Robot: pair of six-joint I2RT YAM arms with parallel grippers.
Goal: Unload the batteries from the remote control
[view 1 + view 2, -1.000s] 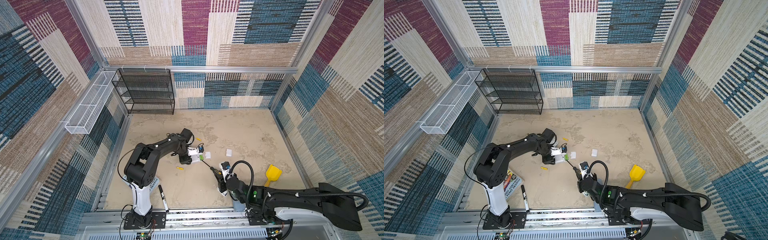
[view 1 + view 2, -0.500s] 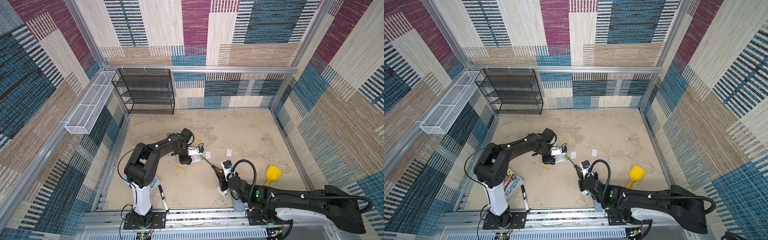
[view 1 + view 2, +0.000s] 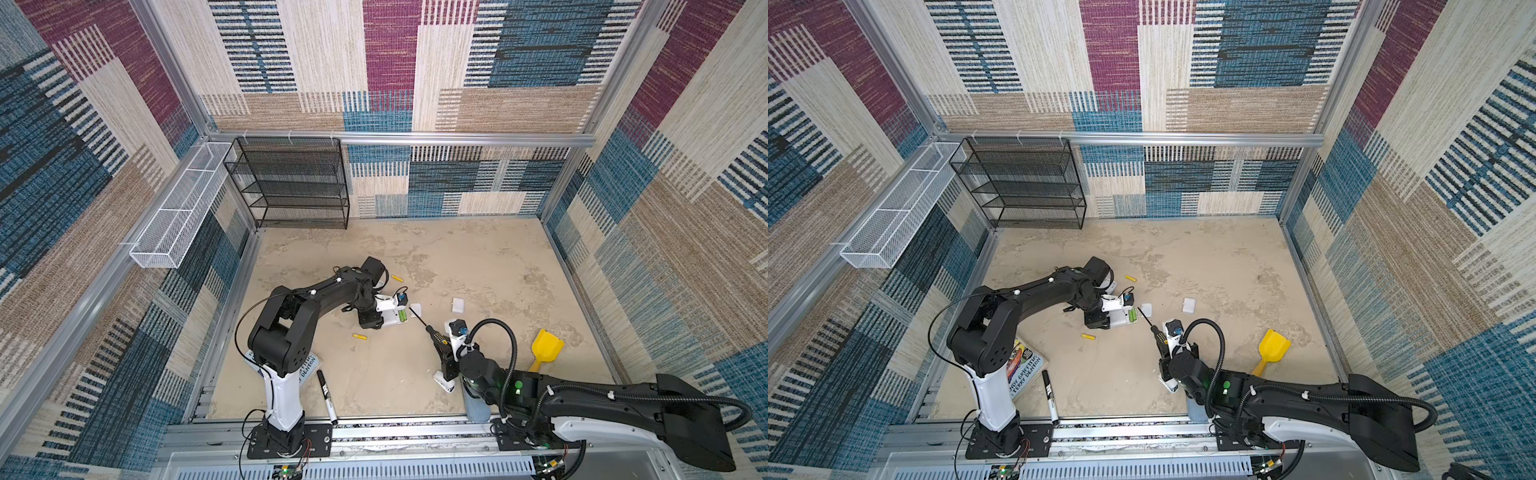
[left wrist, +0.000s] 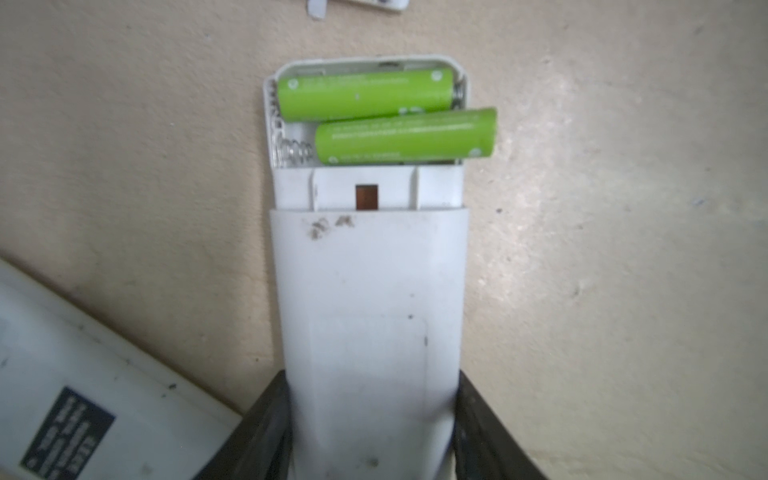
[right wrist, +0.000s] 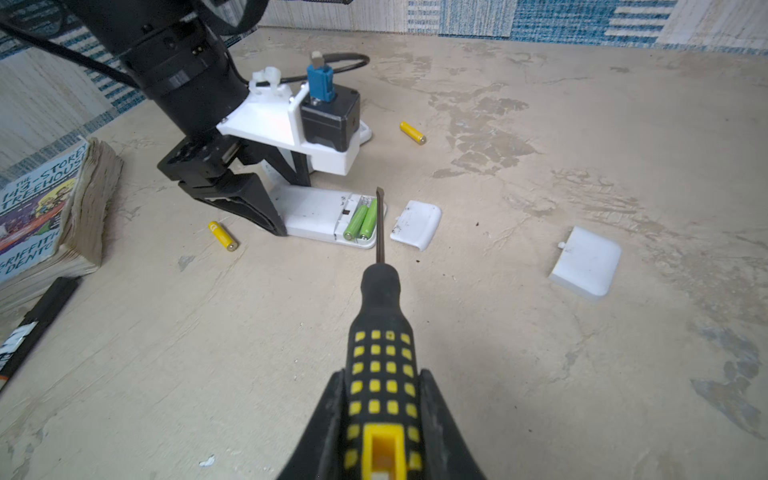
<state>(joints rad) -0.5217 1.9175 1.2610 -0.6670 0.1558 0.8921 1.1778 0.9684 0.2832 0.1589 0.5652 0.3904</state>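
My left gripper [image 4: 372, 399] is shut on the white remote control [image 4: 370, 311], which lies flat on the floor with its battery bay open. Two lime green batteries are in the bay. One [image 4: 365, 93] lies seated, and the other [image 4: 405, 137] sticks out past the side wall. My right gripper [image 5: 380, 386] is shut on a black screwdriver with yellow squares [image 5: 380, 332]. Its blade tip [image 5: 379, 191] hovers over the end of the bay, beside the green batteries [image 5: 361, 222]. Two yellow batteries [image 3: 397, 277] [image 3: 360, 336] lie loose on the floor on either side of the left gripper [image 3: 370, 318].
Two white covers [image 5: 417, 224] [image 5: 586, 266] lie to the right of the remote. A second white device [image 4: 83, 395] lies beside the left gripper. A book [image 3: 305, 365], a black marker [image 3: 326, 395] and a yellow scoop [image 3: 546, 349] lie near the front. A black wire shelf [image 3: 291, 183] stands at the back wall.
The right arm's rear links have shifted slightly, and the screwdriver still points at the remote's open end. The left arm and the remote have not moved.
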